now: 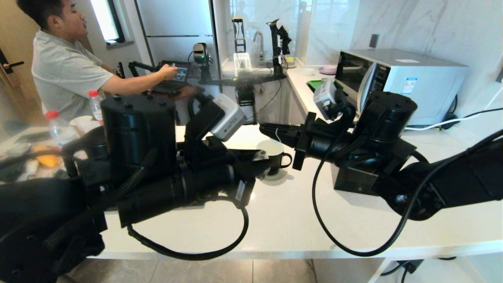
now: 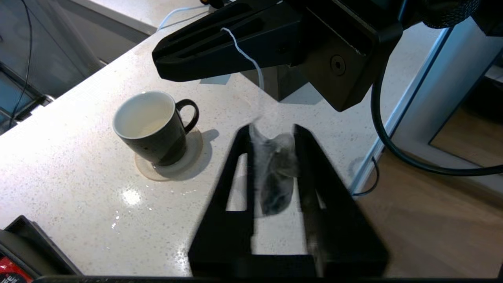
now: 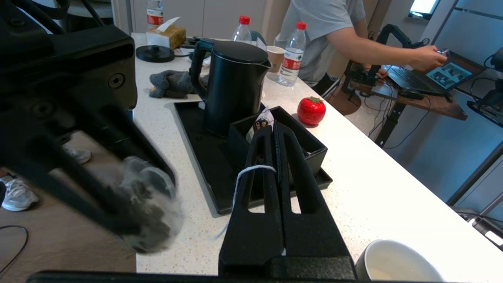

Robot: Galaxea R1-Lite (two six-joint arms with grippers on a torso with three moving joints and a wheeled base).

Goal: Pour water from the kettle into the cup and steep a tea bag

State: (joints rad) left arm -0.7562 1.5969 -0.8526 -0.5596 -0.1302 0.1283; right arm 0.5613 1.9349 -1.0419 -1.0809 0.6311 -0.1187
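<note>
Left gripper (image 2: 273, 131) has its fingers a little apart, with the tea bag (image 2: 275, 173) between them, near the cup (image 2: 151, 127) on the counter (image 2: 78, 165). Right gripper (image 3: 275, 131) is pinched tight on the string (image 3: 251, 169). Kettle (image 3: 232, 88) stands on a tray (image 3: 204, 157).

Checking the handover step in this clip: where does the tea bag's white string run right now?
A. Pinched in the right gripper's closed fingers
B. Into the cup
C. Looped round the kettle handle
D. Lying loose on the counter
A: the string crosses the shut right gripper, and the tea bag hangs between the left gripper's fingers.
</note>
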